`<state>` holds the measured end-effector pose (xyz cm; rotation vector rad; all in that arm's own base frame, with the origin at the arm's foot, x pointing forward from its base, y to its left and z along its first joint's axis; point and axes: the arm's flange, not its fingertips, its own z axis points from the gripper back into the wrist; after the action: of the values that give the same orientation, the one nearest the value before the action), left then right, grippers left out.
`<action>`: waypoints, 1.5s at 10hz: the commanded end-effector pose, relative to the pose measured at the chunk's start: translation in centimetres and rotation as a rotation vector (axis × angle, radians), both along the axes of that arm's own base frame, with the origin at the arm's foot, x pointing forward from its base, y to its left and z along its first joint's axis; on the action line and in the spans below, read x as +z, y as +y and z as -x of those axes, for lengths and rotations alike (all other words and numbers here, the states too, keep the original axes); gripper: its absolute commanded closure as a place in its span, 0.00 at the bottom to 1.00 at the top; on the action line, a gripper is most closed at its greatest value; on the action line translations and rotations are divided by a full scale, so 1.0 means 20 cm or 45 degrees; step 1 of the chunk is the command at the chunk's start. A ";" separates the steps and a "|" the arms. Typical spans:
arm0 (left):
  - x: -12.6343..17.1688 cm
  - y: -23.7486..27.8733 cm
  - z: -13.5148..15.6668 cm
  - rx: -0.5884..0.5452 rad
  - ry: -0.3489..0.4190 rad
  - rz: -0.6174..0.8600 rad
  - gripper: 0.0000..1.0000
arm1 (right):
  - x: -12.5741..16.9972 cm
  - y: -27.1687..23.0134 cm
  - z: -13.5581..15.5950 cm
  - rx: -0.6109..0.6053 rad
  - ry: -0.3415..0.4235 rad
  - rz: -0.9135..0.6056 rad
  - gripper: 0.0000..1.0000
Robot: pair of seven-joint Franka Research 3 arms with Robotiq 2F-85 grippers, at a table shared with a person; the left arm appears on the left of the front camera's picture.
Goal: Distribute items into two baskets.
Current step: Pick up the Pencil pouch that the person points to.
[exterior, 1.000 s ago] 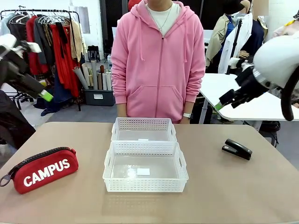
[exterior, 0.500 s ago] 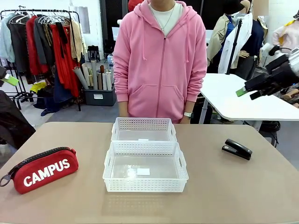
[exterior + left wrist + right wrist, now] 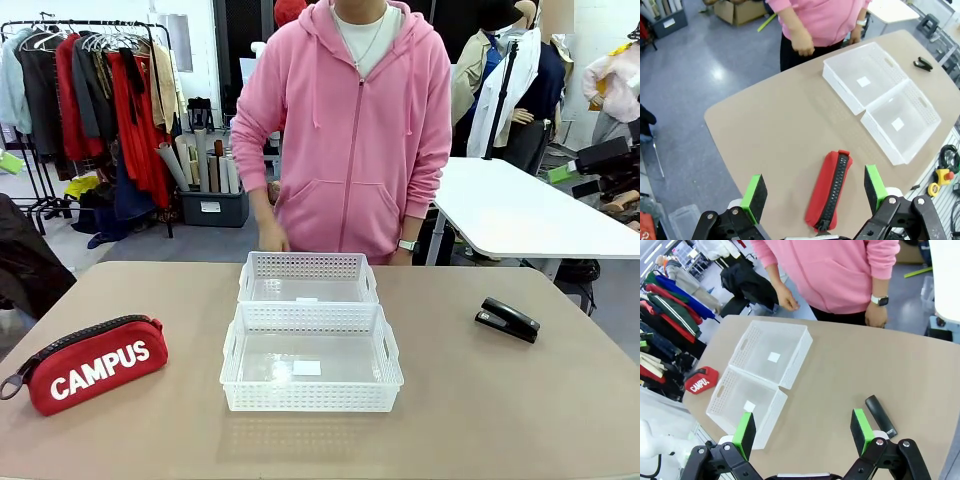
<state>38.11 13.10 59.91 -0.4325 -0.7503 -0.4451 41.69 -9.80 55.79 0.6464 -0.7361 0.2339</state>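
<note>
While our left gripper (image 3: 814, 192) and right gripper (image 3: 803, 431) hang high, jaws wide and empty, we see the red pouch (image 3: 92, 363) left and the stapler (image 3: 507, 319) right of the empty near basket (image 3: 312, 397) and far basket (image 3: 305, 266), likely so each arm takes its nearer item.

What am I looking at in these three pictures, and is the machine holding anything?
This is a two-armed robot at a tan table, with a person in a pink hoodie standing across it. The wide picture comes from a fixed camera between the arms. The other two come from a camera on each wrist, looking down past that arm's gripper. The left gripper hangs high over the red CAMPUS pouch. The right gripper hangs high near the black stapler. Both grippers are open and hold nothing. In the middle sit the near basket and the far basket, one behind the other, with no item in either.
</note>
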 end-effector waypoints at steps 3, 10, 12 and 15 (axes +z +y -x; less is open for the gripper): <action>0.00 0.05 0.07 -0.045 -0.047 0.052 0.00 | 0.01 -0.06 0.03 0.031 -0.054 -0.036 0.00; 0.01 0.05 0.06 -0.048 -0.039 0.071 0.00 | 0.02 -0.06 0.05 0.001 -0.013 -0.028 0.00; 0.01 0.05 0.06 -0.048 -0.039 0.071 0.00 | 0.02 -0.06 0.05 0.001 -0.013 -0.028 0.00; 0.01 0.05 0.06 -0.048 -0.039 0.071 0.00 | 0.02 -0.06 0.05 0.001 -0.013 -0.028 0.00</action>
<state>36.81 14.05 60.06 -0.4878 -0.7784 -0.4656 40.61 -10.98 56.09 0.6557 -0.7436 0.2268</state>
